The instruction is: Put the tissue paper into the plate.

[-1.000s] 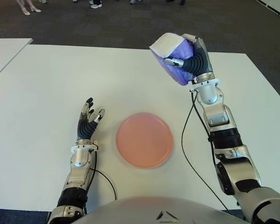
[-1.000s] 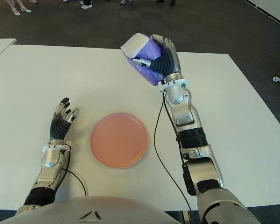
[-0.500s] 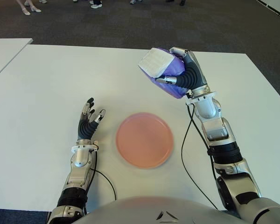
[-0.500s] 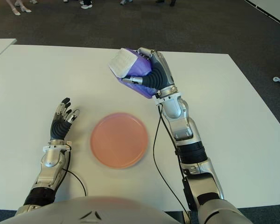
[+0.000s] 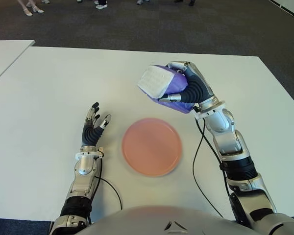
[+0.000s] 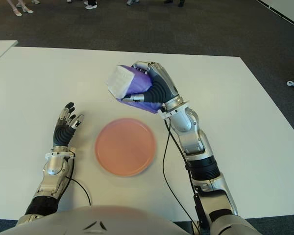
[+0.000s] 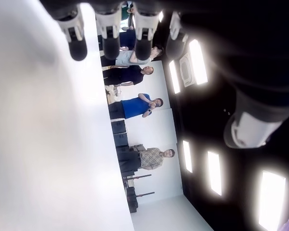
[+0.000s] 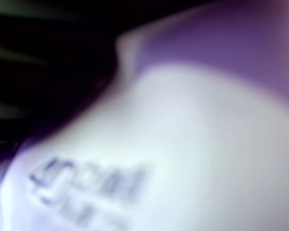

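Purple-and-white tissue paper (image 5: 162,87), a soft pack, is clamped in the right hand (image 5: 188,90); fingers wrap round its far side and thumb presses the near side. The pack is held in the air, clear of the table (image 5: 39,98), its white end pointing toward the robot's left. The right wrist view is filled by the pack's surface, consistent with a full grasp.

Progress: pickup done, carry under way, placement not yet done. The pack sits beyond the far right rim of the pink plate (image 5: 151,146), not yet above its centre. The plate holds nothing.

Remaining, by judgement: bring the hand nearer and to the left until the pack is over the plate, lower it, release. The pack looks bulky against the plate, so centring matters or it may overhang the rim.

Left hand (image 5: 94,125) is idle, fingers spread and holding nothing, just left of the plate.
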{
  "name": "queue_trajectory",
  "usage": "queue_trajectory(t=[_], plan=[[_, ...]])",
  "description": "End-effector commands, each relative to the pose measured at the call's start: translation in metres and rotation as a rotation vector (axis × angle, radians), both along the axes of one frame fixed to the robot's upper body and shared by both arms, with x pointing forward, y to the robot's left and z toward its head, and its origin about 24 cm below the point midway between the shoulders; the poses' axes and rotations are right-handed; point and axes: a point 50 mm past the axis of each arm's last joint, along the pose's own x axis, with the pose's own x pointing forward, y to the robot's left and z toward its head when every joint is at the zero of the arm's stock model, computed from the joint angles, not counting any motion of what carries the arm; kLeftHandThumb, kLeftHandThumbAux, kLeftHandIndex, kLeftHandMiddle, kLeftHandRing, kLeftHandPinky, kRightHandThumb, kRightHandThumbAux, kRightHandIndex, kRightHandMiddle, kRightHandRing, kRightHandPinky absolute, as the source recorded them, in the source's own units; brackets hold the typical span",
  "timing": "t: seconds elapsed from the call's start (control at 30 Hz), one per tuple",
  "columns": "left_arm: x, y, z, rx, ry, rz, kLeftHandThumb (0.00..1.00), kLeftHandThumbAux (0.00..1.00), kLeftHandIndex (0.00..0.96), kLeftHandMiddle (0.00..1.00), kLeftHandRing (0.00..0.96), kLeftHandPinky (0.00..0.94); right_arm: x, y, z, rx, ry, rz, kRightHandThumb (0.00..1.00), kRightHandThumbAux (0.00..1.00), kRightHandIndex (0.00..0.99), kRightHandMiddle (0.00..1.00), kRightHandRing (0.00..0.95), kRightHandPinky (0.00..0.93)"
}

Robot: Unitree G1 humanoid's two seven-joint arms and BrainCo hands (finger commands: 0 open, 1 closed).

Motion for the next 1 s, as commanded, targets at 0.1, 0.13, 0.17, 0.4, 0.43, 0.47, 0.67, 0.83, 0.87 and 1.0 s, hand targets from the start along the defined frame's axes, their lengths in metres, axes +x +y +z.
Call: queue_trajectory(t=[0.1, 0.13, 0.17, 0.4, 0.43, 0.47, 0.67, 0.83, 0.87, 1.0], plan=[[-0.013, 0.0, -0.019, -0.011, 0.1, -0.007, 0.0, 0.51, 0.0, 0.0, 0.0, 0.0, -0.007, 0.008, -0.016, -0.095, 0.055, 0.067, 0.856, 0.677, 0.4, 0.537, 0.848, 0.84], [-0.013, 0.0, -0.019, -0.011, 0.1, -0.007, 0.0, 0.51, 0.0, 0.0, 0.0, 0.0, -0.008, 0.009, -0.017, -0.106, 0.057, 0.072, 0.856, 0.676, 0.4, 0.537, 0.848, 0.84], [-0.013, 0.0, -0.02, -0.011, 0.1, -0.007, 0.0, 0.511, 0.0, 0.0, 0.0, 0.0, -0.008, 0.01, -0.018, -0.114, 0.059, 0.076, 0.856, 0.676, 0.4, 0.537, 0.845, 0.837], [-0.013, 0.001, -0.02, -0.007, 0.097, -0.001, 0.0, 0.515, 0.0, 0.0, 0.0, 0.0, -0.018, 0.015, -0.031, -0.194, 0.138, 0.154, 0.856, 0.676, 0.4, 0.537, 0.839, 0.841], [-0.013, 0.001, -0.02, -0.006, 0.095, 0.0, 0.0, 0.516, 0.0, 0.0, 0.0, 0.0, -0.019, 0.016, -0.032, -0.204, 0.149, 0.165, 0.856, 0.676, 0.4, 0.537, 0.84, 0.842], [-0.013, 0.001, -0.02, -0.005, 0.094, 0.0, 0.0, 0.516, 0.0, 0.0, 0.0, 0.0, -0.02, 0.016, -0.033, -0.21, 0.156, 0.172, 0.856, 0.676, 0.4, 0.538, 0.84, 0.844], [-0.013, 0.0, -0.019, -0.005, 0.087, -0.005, 0.0, 0.516, 0.0, 0.0, 0.0, 0.0, -0.021, 0.018, -0.042, -0.251, 0.19, 0.193, 0.856, 0.676, 0.401, 0.54, 0.845, 0.84], [-0.013, 0.0, -0.019, -0.011, 0.089, -0.005, 0.0, 0.52, 0.0, 0.0, 0.0, 0.0, -0.018, 0.022, -0.056, -0.293, 0.191, 0.208, 0.856, 0.676, 0.4, 0.54, 0.842, 0.826], [-0.012, 0.0, -0.019, -0.012, 0.09, -0.005, 0.0, 0.521, 0.0, 0.0, 0.0, 0.0, -0.019, 0.023, -0.057, -0.304, 0.184, 0.214, 0.856, 0.676, 0.4, 0.539, 0.841, 0.823], [-0.012, -0.001, -0.018, -0.016, 0.087, -0.005, 0.0, 0.529, 0.0, 0.0, 0.0, 0.0, -0.02, 0.026, -0.063, -0.351, 0.147, 0.233, 0.855, 0.677, 0.398, 0.535, 0.83, 0.807]])
